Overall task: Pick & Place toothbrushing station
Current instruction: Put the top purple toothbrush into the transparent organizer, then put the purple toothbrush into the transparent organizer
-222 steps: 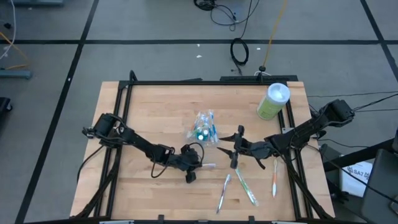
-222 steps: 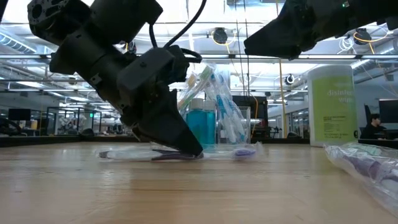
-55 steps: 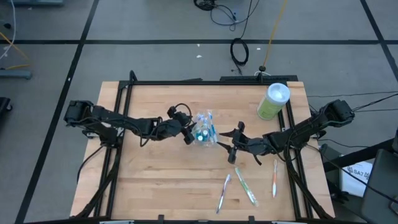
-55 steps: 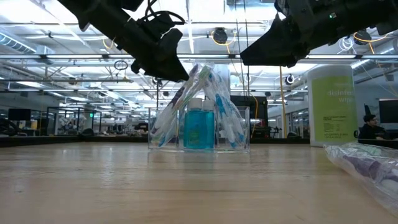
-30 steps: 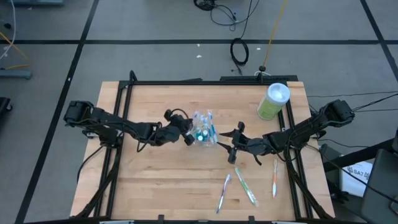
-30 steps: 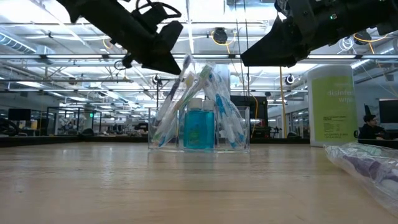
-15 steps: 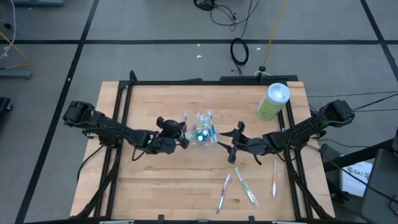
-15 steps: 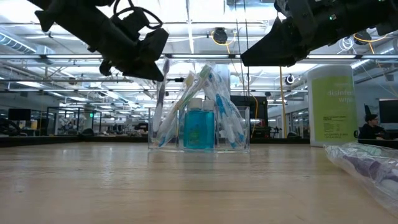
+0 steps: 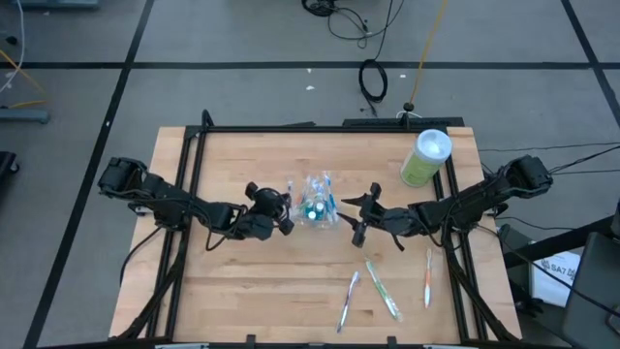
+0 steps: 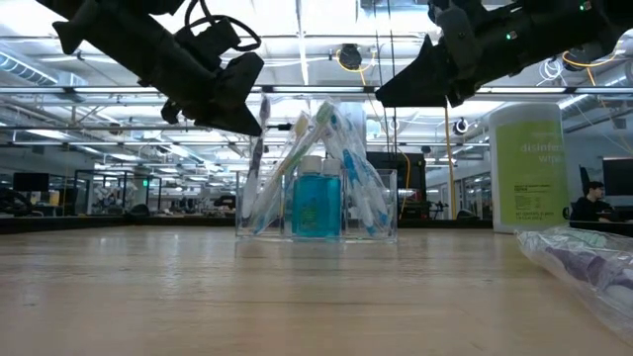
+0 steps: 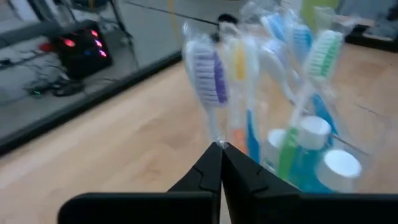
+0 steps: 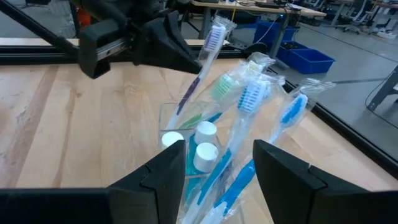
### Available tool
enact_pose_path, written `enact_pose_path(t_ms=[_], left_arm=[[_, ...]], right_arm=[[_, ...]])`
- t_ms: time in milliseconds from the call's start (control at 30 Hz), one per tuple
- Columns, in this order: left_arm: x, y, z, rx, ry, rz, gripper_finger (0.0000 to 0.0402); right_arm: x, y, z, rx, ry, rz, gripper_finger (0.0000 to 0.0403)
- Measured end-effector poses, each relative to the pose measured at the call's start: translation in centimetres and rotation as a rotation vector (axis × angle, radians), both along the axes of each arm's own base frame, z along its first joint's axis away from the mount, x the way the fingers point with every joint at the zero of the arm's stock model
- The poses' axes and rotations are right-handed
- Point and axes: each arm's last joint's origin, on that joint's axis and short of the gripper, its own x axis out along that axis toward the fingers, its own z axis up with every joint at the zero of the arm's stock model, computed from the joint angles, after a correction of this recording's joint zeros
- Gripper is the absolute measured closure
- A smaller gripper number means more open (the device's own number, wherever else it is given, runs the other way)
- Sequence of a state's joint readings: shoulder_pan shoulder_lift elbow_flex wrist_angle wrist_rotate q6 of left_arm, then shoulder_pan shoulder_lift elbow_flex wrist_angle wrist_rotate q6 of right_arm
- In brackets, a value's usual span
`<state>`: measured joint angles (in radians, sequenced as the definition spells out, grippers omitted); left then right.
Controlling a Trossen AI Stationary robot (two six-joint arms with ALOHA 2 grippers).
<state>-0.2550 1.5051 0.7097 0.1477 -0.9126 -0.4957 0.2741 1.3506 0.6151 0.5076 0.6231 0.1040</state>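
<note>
Toothbrush (image 11: 208, 81) | pinched by left gripper (image 11: 221, 148) | lower end in cup (image 9: 317, 206)

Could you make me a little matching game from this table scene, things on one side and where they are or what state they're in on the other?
Things:
1. left gripper
2. right gripper
3. green canister
4. clear cup

States:
A. stands at the table's far right corner
B. open, beside the cup
C. shut on a purple-bristled toothbrush
D. holds several wrapped toothbrushes

Pairs: 1-C, 2-B, 3-A, 4-D
</note>
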Motion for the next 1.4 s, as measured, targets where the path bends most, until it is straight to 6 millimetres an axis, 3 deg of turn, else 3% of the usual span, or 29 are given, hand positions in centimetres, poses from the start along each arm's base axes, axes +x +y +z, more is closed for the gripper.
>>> enact_pose_path(t_ms=[267,833,1000,1167,1400], left_arm=[[0.2,0.0,-0.3,-0.097,0.027,-0.116,0.0343],[-0.4,-0.6,0.0,-0.089,0.078,-0.170,0.0235],[-1.1,-0.8,1.5,-0.103,0.029,-0.183,0.0223],[-1.7,-0.6,2.7,-0.096,0.025,-0.217,0.0222],[-2.1,-0.7,3.8,-0.081,0.018,-0.311,0.0222]], right_arm=[[0.0,0.0,0.0,-0.010,0.004,0.003,0.0220],[0.0,0.2,-0.1,0.046,0.003,0.058,0.0220],[0.1,0.4,-0.2,0.097,0.015,0.180,0.0220],[0.1,0.5,-0.3,0.127,0.016,0.182,0.0220],[0.0,1.8,0.0,0.402,0.010,0.363,0.0225]])
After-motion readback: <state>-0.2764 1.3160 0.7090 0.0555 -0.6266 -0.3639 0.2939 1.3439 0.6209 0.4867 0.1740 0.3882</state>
